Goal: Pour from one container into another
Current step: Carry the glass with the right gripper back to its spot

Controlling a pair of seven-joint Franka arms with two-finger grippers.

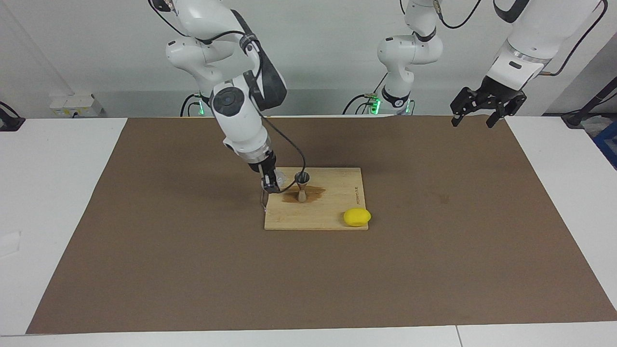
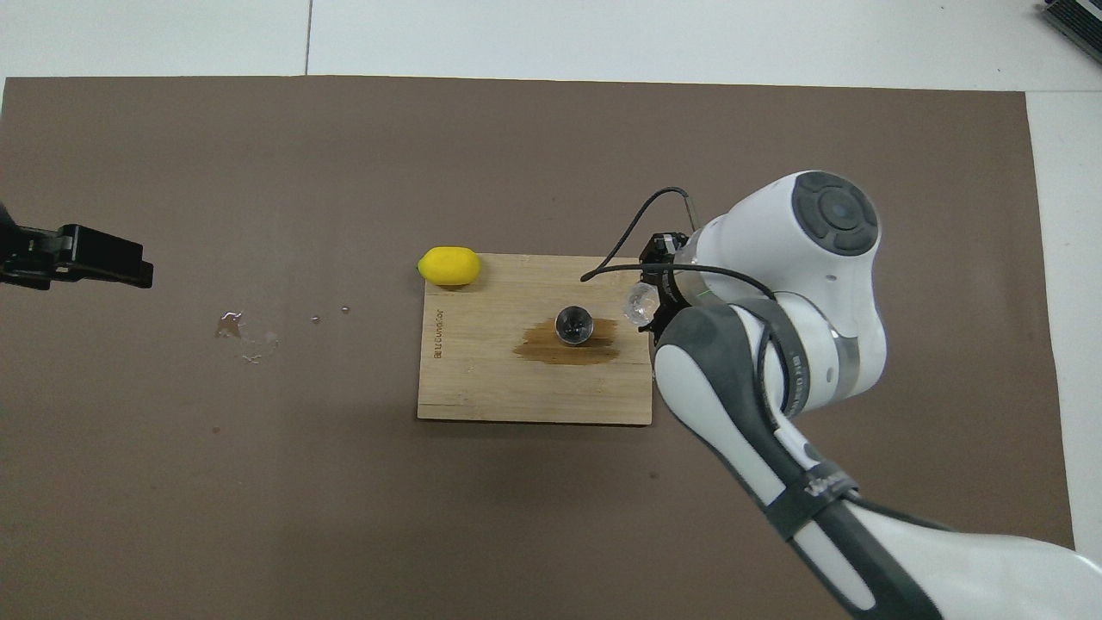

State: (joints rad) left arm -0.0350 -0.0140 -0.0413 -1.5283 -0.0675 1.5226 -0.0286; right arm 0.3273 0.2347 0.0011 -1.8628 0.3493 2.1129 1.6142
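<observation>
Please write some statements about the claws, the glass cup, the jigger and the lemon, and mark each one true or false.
1. The jigger stands upright on the wooden board. True.
2. The right claw holds the glass cup. True.
3. The lemon lies in the middle of the board. False: it lies at a corner, partly off the edge.
4. The left claw grips the jigger. False: it waits open, up in the air at its own end of the table.
5. The board under the jigger is dry. False: a dark wet stain surrounds it.
</observation>
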